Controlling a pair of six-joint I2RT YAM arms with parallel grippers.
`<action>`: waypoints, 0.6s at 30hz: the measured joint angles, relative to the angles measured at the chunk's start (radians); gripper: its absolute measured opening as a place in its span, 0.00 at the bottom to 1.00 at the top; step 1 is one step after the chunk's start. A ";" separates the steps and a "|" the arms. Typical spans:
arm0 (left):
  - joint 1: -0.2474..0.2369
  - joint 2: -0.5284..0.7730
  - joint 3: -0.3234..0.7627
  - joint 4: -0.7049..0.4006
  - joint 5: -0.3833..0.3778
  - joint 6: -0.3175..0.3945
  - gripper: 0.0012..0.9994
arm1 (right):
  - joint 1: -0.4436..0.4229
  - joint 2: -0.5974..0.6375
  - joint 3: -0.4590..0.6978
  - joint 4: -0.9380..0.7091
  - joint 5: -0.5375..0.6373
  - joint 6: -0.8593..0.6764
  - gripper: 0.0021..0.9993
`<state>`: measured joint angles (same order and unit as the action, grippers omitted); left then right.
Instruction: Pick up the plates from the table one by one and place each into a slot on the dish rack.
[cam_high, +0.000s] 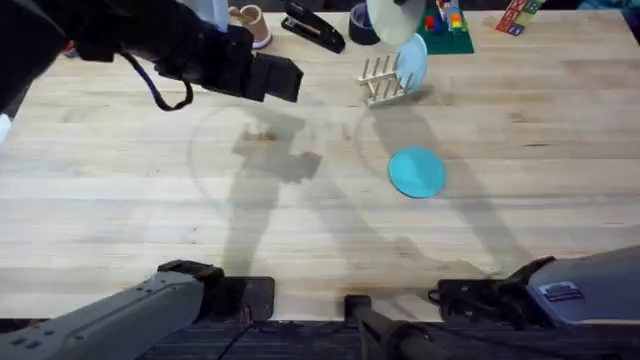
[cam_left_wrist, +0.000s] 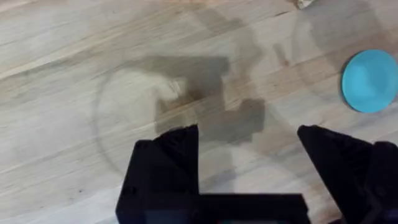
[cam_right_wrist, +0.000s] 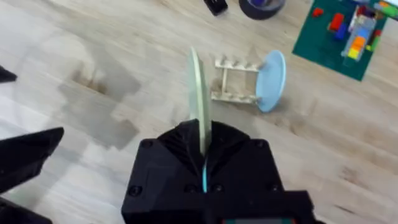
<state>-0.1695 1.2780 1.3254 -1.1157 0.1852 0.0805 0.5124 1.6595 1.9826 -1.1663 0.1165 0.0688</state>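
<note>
Cream-yellow plate held edge-on and upright, clamped between the closed fingers of the right gripper, in the air above the table near the dish rack at the far side. A light-blue plate leans upright at the rack's right end, and the turquoise plate lies flat on the table nearer than the rack. Left gripper hangs over bare wood well to the left of the turquoise plate, fingers spread wide, holding nothing.
</note>
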 joint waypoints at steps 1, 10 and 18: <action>-0.006 0.000 0.000 0.000 -0.002 -0.003 0.98 | -0.005 -0.012 -0.011 -0.005 0.000 -0.002 0.03; -0.026 -0.004 0.000 -0.006 -0.003 -0.010 0.99 | -0.019 -0.050 -0.037 -0.025 0.057 -0.015 0.03; -0.026 -0.010 0.000 -0.011 -0.003 -0.010 1.00 | -0.019 -0.050 -0.041 -0.030 0.109 -0.065 0.03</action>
<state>-0.1959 1.2678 1.3254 -1.1271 0.1818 0.0704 0.4931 1.6096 1.9415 -1.1963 0.2251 0.0039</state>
